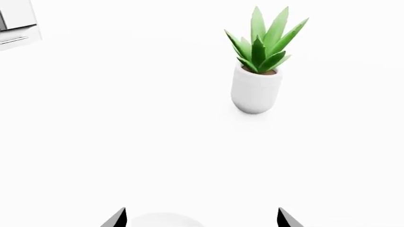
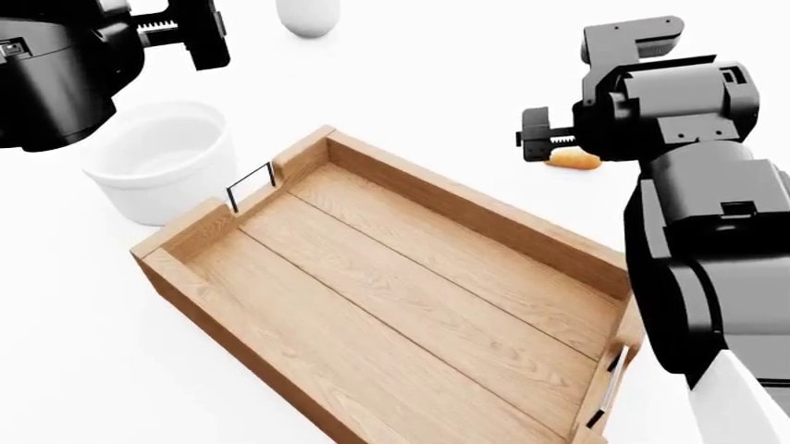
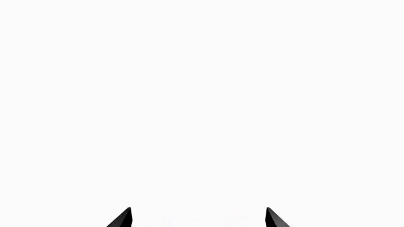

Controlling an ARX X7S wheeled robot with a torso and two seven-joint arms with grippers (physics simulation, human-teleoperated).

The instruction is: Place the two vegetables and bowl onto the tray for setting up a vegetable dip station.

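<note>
The wooden tray [image 2: 370, 277] lies in the middle of the head view with nothing in it. The white bowl [image 2: 161, 157] stands just beyond the tray's left short end. In the left wrist view a pale arc of the bowl's rim [image 1: 165, 221] shows between the fingertips. My left gripper [image 1: 202, 218] is open and hovers above the bowl. The orange carrot [image 2: 575, 160] lies past the tray's far long side, partly hidden behind my right arm. My right gripper [image 3: 198, 218] is open over bare white surface with nothing between its fingers. The cucumber is out of view.
A green spiky plant in a rounded white pot [image 1: 256, 87] stands beyond the bowl; the pot's base [image 2: 309, 17] shows at the top of the head view. A white cabinet corner [image 1: 16, 23] sits far off. My right arm [image 2: 691, 213] hangs over the tray's right end.
</note>
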